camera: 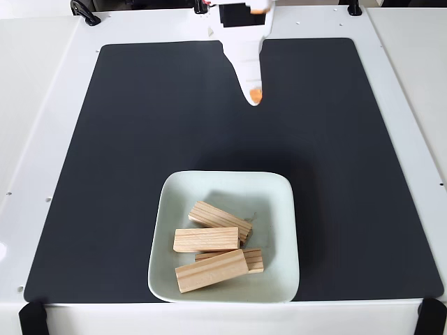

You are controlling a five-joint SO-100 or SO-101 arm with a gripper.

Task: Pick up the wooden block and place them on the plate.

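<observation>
1. The gripper (253,96) hangs over the far edge of the black mat (126,139), near the middle of that edge. Its white fingers come down to one orange-tipped point. I can see no gap between them, so the jaws look closed and hold nothing.
2. The plate (279,188) sits at the mat's near edge, roughly central, well apart from the gripper and straight toward the viewer from it.
3. All four wooden blocks (206,239) lie inside the plate, bunched toward its near half. They overlap, and one is half hidden under the others. Their long axes run mostly left to right, some slightly slanted.
4. No block lies on the mat itself, so I judge the placing done, and the arm has nothing to reach for.
</observation>
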